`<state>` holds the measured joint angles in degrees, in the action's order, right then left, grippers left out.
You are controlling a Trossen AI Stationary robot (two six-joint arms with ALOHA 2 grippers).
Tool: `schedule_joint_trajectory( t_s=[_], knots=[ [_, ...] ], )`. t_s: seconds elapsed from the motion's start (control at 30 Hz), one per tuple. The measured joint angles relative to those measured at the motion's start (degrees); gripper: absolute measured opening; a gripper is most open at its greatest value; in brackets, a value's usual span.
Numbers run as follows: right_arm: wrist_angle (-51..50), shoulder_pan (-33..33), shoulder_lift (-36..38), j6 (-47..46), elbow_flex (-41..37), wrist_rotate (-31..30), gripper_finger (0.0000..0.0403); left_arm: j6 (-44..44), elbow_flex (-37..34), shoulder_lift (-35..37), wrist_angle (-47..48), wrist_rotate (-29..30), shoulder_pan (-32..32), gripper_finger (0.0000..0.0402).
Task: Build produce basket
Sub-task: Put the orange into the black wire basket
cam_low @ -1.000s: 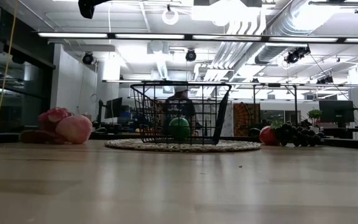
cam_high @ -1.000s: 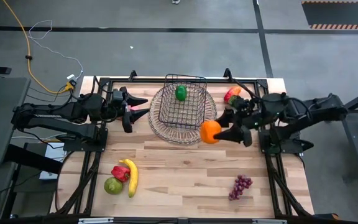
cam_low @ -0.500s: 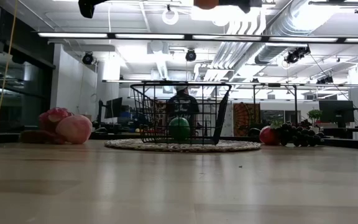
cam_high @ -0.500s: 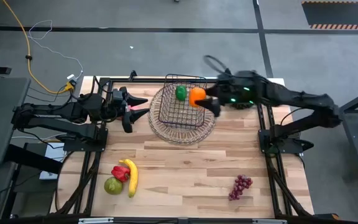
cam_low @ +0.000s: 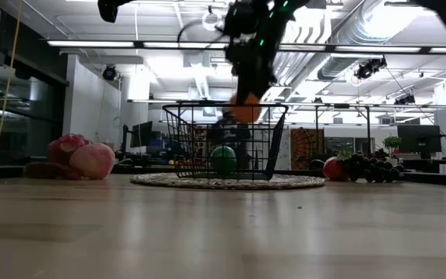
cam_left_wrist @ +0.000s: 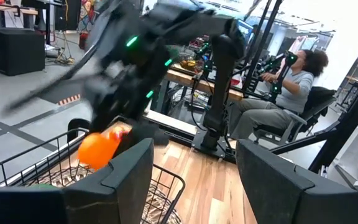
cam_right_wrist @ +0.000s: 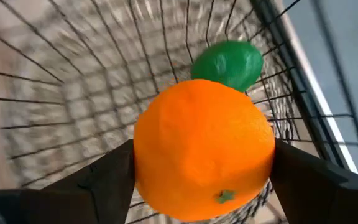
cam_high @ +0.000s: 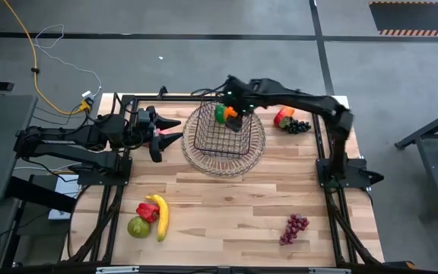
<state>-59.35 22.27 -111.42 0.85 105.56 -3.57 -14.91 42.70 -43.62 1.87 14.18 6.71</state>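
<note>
Over the basket (cam_high: 223,125), we are gripping the orange (cam_right_wrist: 204,146).
Our right end effector (cam_high: 232,116) is clasping it above the green fruit (cam_right_wrist: 227,62) inside; our left end effector (cam_high: 166,134) is idling beside the basket, fingers parted.

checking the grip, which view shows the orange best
Right wrist view: the orange fills it, clamped between the right gripper's fingers. High and low views show it small at the basket; left wrist shows it blurred.
</note>
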Motion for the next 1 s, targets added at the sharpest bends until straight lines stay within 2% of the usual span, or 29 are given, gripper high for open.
schedule_joint_trajectory(
  t_s=[0.2, 0.37, 0.53, 1.0],
  knots=[
    [0.03, 1.86, -8.72, 4.31, 3.16, -0.59, 0.0299, 0.08, 0.0, 0.0, 0.0, 0.06, 0.0, 0.0218],
    [-0.17, 3.15, -12.13, 2.82, 4.08, -7.98, 0.0302, -0.02, 0.0, 0.0, -0.02, 0.15, -0.01, 0.0218],
    [-1.7, 4.44, -12.74, 4.05, 4.08, -9.85, 0.0324, -0.05, 0.0, 0.01, -0.04, 0.15, -0.01, 0.0218],
    [-0.25, 6.33, -12.85, 3.65, 1.95, -8.39, 0.0373, -0.05, 0.0, 0.02, -0.02, 0.15, -0.01, 0.0218]
  ],
)
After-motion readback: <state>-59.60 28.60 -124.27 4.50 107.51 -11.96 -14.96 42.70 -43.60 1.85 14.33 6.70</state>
